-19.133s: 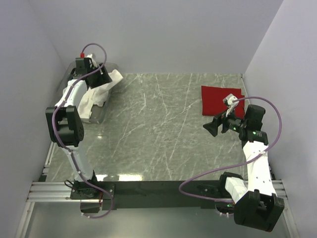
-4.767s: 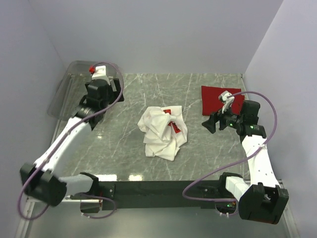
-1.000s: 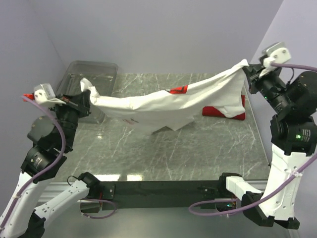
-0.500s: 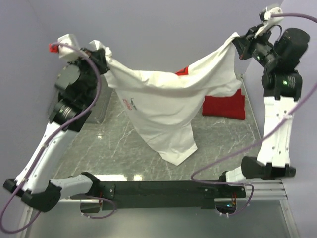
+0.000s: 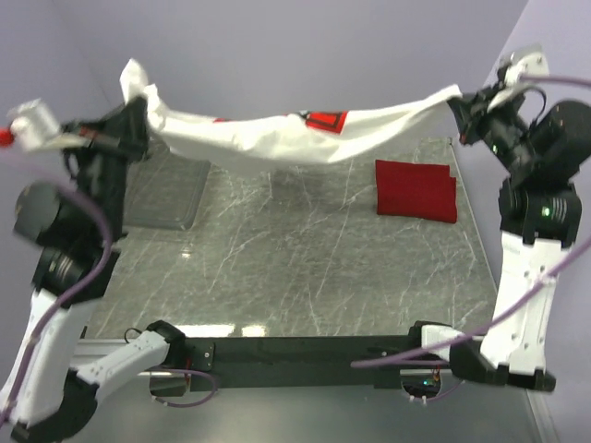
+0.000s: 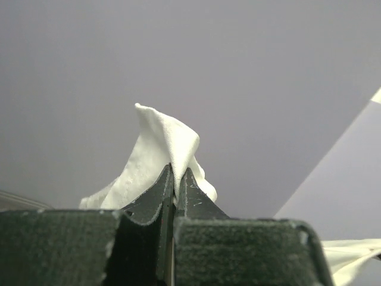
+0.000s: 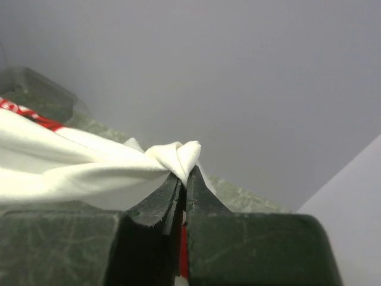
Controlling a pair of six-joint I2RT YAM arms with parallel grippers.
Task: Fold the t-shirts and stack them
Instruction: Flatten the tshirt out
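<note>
The white t-shirt with its red square print hangs stretched in the air across the back of the table. My left gripper is shut on its left end, raised high at the far left. In the left wrist view a peak of the white cloth sticks up out of the pinched left gripper. My right gripper is shut on the right end at the far right, and the bunched cloth shows at the right gripper. The folded red t-shirt lies flat at the right rear.
A clear plastic bin sits at the left rear, partly behind my left arm. The marble tabletop spreads below the hanging shirt. Walls close in behind and on both sides.
Half a second ago the white shirt hung down in a long drape. It is now pulled taut and nearly level, with my left gripper further left and my right gripper raised high.
</note>
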